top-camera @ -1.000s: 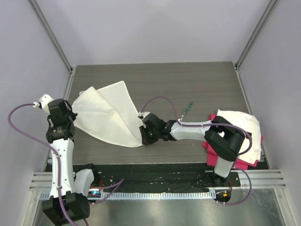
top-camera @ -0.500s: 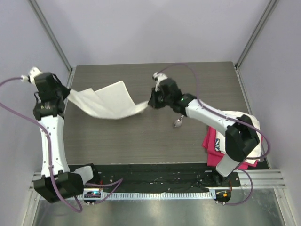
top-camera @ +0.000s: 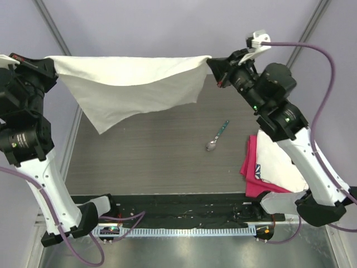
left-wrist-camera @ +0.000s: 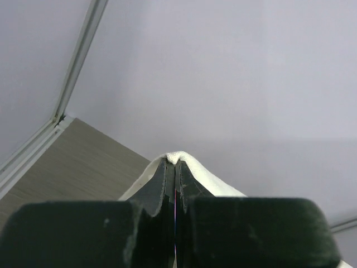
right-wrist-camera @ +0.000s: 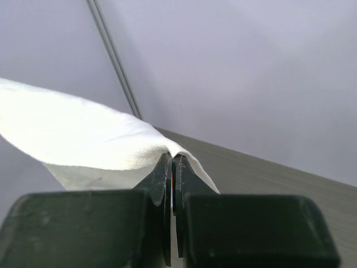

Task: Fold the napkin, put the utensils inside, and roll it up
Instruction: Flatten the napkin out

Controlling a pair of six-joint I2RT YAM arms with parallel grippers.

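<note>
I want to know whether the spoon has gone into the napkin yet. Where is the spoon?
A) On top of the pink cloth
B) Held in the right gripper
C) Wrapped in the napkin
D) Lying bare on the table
D: the spoon lies alone on the table, apart from the napkin, which hangs stretched between the left gripper and the right gripper.

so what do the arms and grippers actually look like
The left arm and right arm have white links between chunky black joints; a purple cable loops along each. The left gripper and right gripper are black, with two flat fingers tapering to thin tips.
</note>
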